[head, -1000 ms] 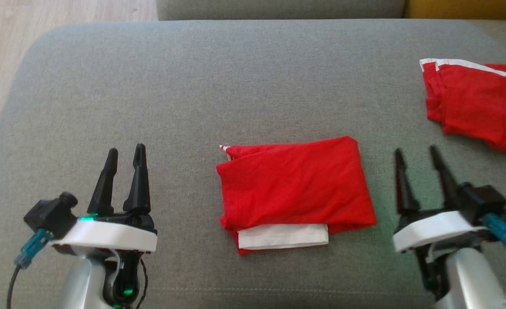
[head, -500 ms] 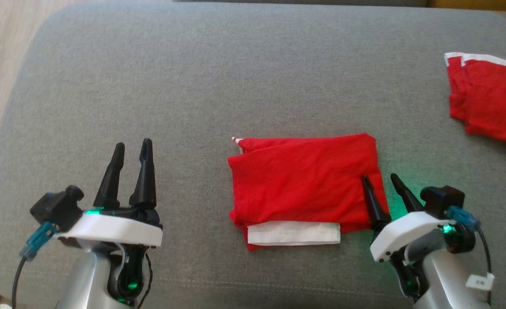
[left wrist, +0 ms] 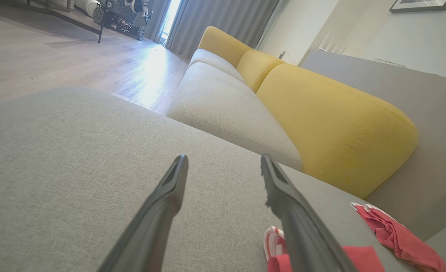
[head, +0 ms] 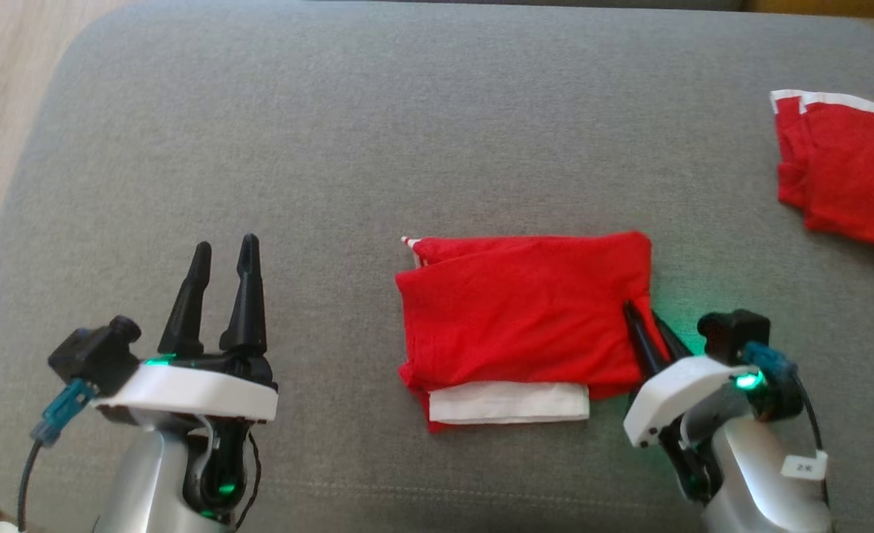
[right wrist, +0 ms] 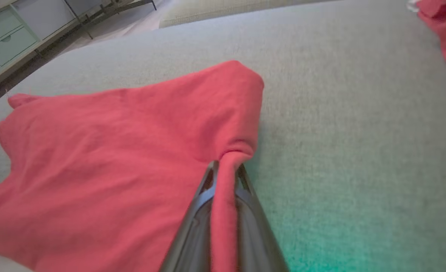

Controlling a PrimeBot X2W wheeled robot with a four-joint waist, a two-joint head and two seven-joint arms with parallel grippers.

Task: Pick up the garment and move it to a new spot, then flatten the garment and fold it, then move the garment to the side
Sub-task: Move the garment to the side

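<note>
A wide grey sofa cushion [head: 407, 133] is carrying everything here, with a strip of wooden floor [head: 0, 74] showing beyond its left edge. Near the front left corner the left hand [head: 224, 246] is hovering above the bare fabric, its two fingers standing apart and holding nothing. A little to the right of the middle, close to the front edge, the garment [head: 518, 318] is lying as a neat red rectangle of several layers, with a white band [head: 509, 403] peeking out under its near side. At the right side of this rectangle the right hand [head: 641, 311] is gripping a ridge of the red cloth. In the right wrist view its fingers [right wrist: 196, 215] are pressing this ridge tightly between them. At the right edge, toward the back, a second red garment [head: 844, 178] with white trim is resting, well apart from the first one.

I am judging that the folding is done and the move to the side is starting. The danger is coming from the grip: it is taking one side only, and I cannot tell how many layers are inside it. If only the top layer is caught, a pull will be opening the fold and leaving the lower layers behind. The rough cushion fabric may also be dragging on the bottom layer.
</note>
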